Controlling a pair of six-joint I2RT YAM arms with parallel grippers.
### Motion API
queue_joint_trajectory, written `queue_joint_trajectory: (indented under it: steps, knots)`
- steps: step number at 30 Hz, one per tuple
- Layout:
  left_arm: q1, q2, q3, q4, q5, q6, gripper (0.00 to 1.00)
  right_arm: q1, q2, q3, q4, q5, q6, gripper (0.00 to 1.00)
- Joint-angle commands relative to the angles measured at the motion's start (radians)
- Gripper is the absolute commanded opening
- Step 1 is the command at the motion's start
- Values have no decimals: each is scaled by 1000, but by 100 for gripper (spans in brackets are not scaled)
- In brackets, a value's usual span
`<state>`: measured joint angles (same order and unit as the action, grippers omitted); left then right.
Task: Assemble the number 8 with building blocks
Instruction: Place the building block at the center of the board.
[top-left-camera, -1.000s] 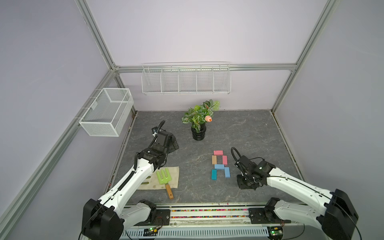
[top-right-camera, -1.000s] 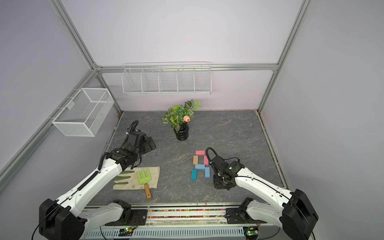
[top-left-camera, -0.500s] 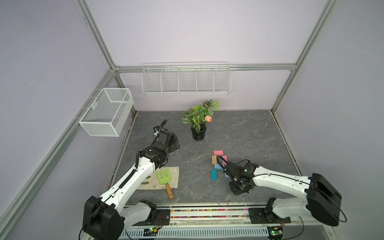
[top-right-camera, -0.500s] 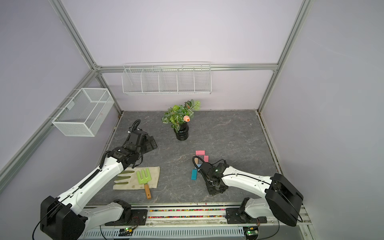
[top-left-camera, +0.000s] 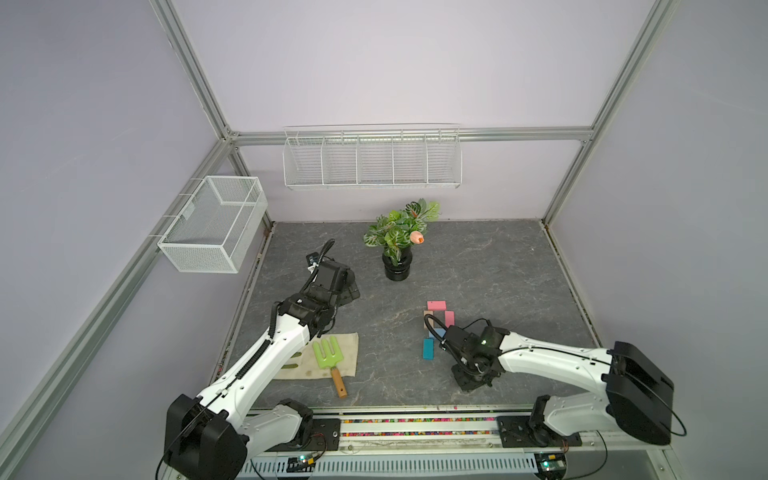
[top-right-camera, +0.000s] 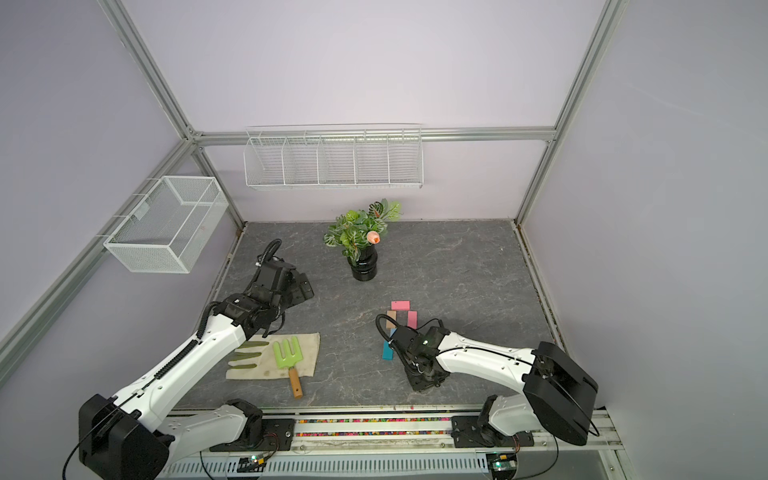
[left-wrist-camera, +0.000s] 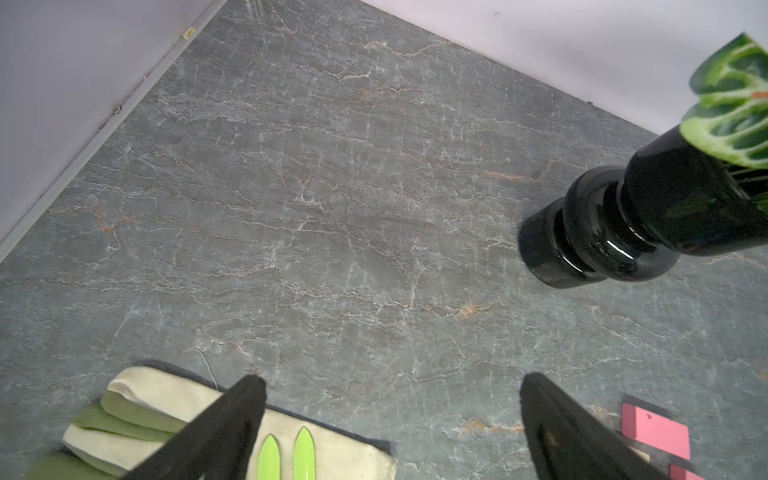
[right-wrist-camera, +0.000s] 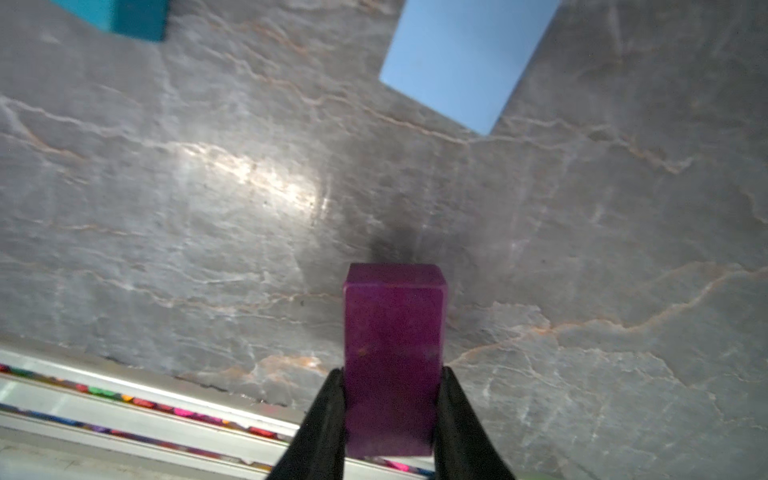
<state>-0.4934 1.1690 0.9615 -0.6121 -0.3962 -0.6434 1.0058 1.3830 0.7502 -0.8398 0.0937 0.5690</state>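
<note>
The purple block (right-wrist-camera: 395, 332) looks light, stiff and matte, so unlikely to slip; it is best pinched across its narrow width. The right gripper (right-wrist-camera: 392, 376) does just that, fingers (right-wrist-camera: 328, 415) narrowed onto its two sides, near the rail (right-wrist-camera: 124, 395) and short of the teal block (right-wrist-camera: 124, 16) and blue block (right-wrist-camera: 465, 62) of the unfinished 8 (top-left-camera: 436, 306). The left gripper (left-wrist-camera: 388, 382) stands wide and empty over the table (left-wrist-camera: 332, 208).

Right claw (right-wrist-camera: 392, 374) clamps the dark purple block (right-wrist-camera: 395, 324) between both black fingers (right-wrist-camera: 328, 419), with the free end sticking out over the grey veined tabletop (right-wrist-camera: 208, 208). Light blue block (right-wrist-camera: 465, 54) and teal block (right-wrist-camera: 124, 16) lie flat farther in, well apart. Rail (right-wrist-camera: 124, 399) runs along the near edge.
</note>
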Motion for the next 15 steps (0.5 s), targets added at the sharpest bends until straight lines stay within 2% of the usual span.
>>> queue_joint_trajectory:
  steps: [1,15]
  knots:
    - [-7,8,53,-30,-22,-9,100,21,32,32,2,23,-25,7]
    - [-13,-10,47,-30,-37,-6,100,28,90,66,-16,30,-79,7]
